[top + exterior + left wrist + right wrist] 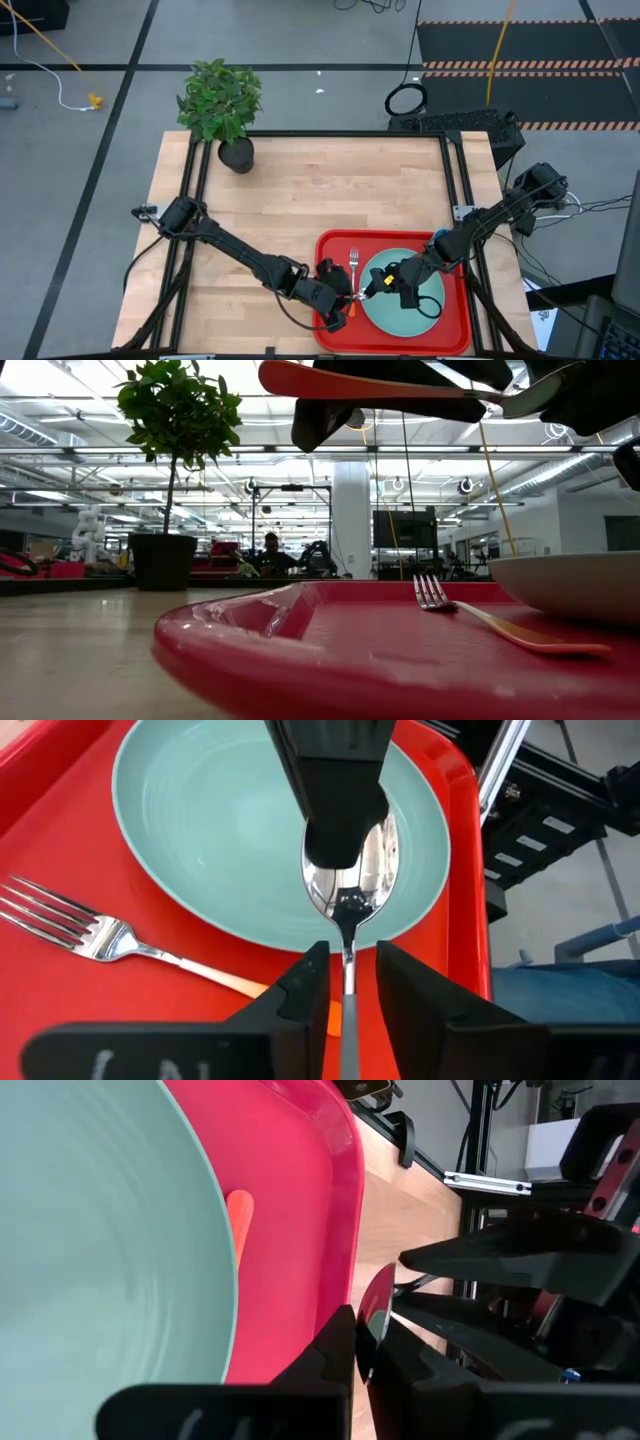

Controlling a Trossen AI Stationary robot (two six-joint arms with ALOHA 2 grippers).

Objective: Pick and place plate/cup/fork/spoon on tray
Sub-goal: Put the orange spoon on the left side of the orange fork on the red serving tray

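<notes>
Plate (405,290) and fork (354,270) on red tray (335,245), spoon (352,885) pinched by both tools, apparently.

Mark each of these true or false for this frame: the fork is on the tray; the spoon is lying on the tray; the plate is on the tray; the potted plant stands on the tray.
1. The fork lies on the tray, beside the plate. True.
2. The spoon lies on the tray. False: the spoon is up in the air over the tray. The right gripper is shut on its bowl and the left gripper is at its handle end.
3. The plate rests on the tray. True.
4. The potted plant stands on the tray. False: the potted plant stands on the table at its far left corner, well off the tray.
</notes>
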